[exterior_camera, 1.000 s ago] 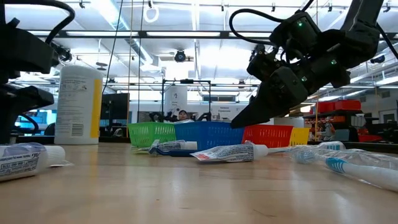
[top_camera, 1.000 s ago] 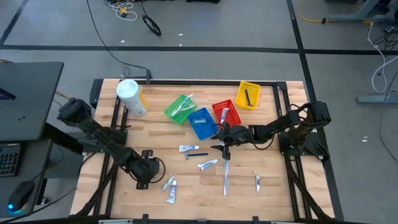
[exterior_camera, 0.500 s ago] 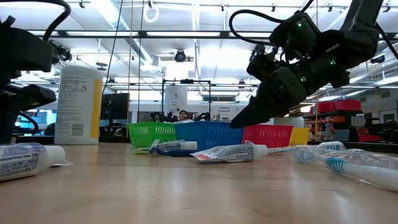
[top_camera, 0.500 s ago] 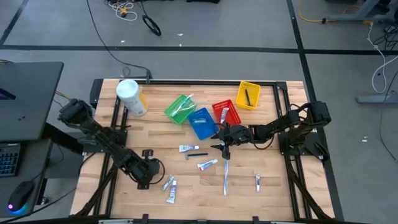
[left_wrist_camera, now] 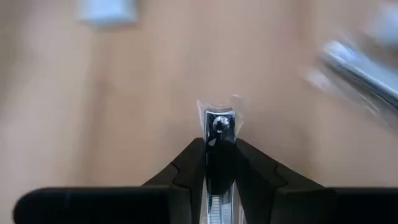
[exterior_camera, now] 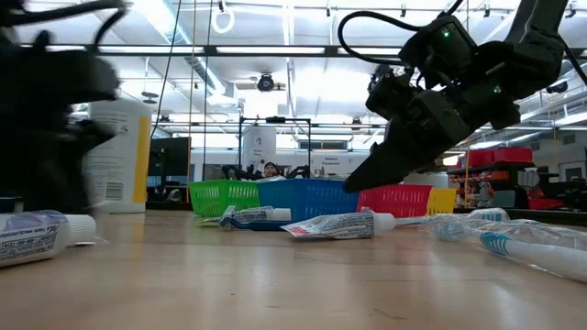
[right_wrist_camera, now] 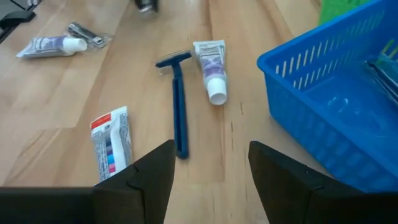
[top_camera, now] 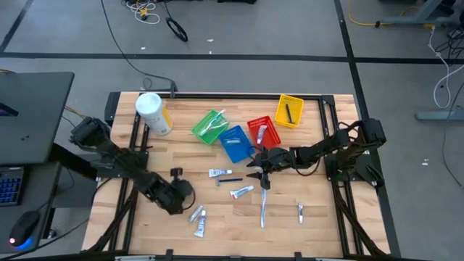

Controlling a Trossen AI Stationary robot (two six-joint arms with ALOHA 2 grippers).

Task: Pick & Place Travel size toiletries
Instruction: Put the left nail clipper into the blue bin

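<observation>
My left end effector (top_camera: pixel 176 194) is low over the table (top_camera: pixel 319 217), clenched on a small metal nail clipper (left_wrist_camera: pixel 219 138) in clear wrap; only my left wrist view shows it clearly. My right end effector (top_camera: pixel 255 164) hangs released beside the blue basket (right_wrist_camera: pixel 336 112), above a blue razor (right_wrist_camera: pixel 179 106) and two tubes (right_wrist_camera: pixel 211 68).

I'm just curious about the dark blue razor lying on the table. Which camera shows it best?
The right wrist view: the blue razor lies in full, handle and head, beside a small tube. The high view shows it only as a thin blue line. The low view hides most of it behind tubes; the left wrist view misses it.
</observation>
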